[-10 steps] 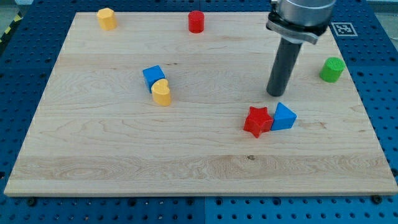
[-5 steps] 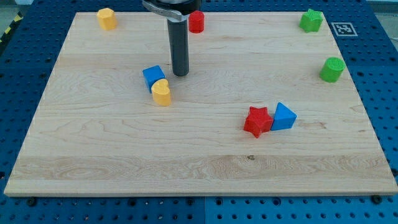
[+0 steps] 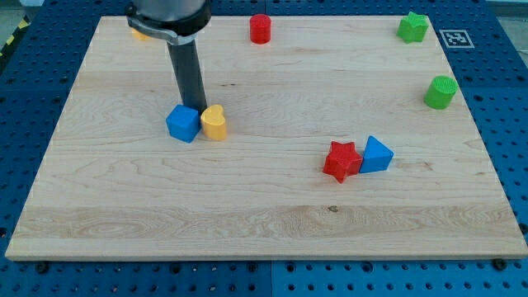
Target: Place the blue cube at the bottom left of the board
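Note:
The blue cube lies left of the board's middle, touching a yellow rounded block on its right. My tip stands right at the cube's top right edge, in the notch above the two blocks. The rod rises from there toward the view's top left.
A red star and a blue triangular block touch each other right of centre. A red cylinder sits at the top edge. A green star and a green cylinder are at the right. A yellow block is partly hidden behind the rod's mount.
My tip swept from the right side of the board to the left. It reached the blue cube, which slid down and to the left, and now sits beside the yellow block.

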Robot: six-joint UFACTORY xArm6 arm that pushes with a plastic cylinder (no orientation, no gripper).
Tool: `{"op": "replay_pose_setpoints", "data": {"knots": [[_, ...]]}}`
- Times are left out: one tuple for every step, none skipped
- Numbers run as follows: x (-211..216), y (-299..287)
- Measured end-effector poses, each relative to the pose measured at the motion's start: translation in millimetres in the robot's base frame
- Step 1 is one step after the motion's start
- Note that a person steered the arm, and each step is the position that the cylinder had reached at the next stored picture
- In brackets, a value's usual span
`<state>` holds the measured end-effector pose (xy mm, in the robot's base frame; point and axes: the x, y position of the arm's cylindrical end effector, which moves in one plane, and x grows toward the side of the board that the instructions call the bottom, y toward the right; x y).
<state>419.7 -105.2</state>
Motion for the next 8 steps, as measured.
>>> {"op": "replay_pose_setpoints", "data": {"knots": [[18.9, -7.1], [41.2, -10.2], [64.7, -10.6], [87.8, -13.3], [107.2, -21.4], [121.6, -33.8], [124.6, -50.0], [114.4, -50.9]]}}
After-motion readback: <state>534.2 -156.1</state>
